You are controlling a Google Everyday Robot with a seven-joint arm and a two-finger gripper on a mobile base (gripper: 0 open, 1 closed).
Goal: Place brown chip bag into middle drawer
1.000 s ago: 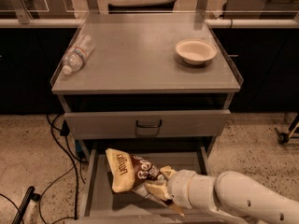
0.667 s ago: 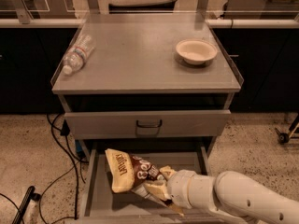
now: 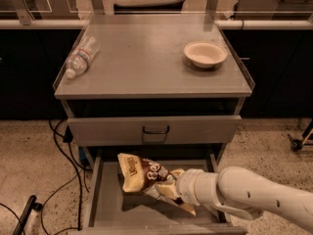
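The white arm (image 3: 254,192) enters from 4 o'clock and reaches leftward, low and nearly level, over the right half of the open middle drawer (image 3: 110,212). Its gripper (image 3: 167,190) sits inside the drawer just right of centre, clamped on the right end of the brown chip bag (image 3: 139,170).

The bag is tilted: its pale yellow left end points toward 10 o'clock, its dark middle shows white lettering, and a shadow lies on the drawer floor beneath it, so most of it is off the floor. Nothing else lies in the drawer, whose left part shows bare grey metal.

Directly above, at 12 o'clock from the bag, the closed drawer front (image 3: 195,130) with its small dark handle (image 3: 155,129) overhangs the back of the open drawer, close over the bag's upper edge.

On the cabinet top (image 3: 146,62) lie two things, well apart: a clear plastic bottle (image 3: 82,55) on its side at 10 o'clock, and an empty white bowl (image 3: 205,54) at 1 o'clock.

Dark cables (image 3: 61,153) trail over the speckled floor (image 3: 27,165) at 9 o'clock.
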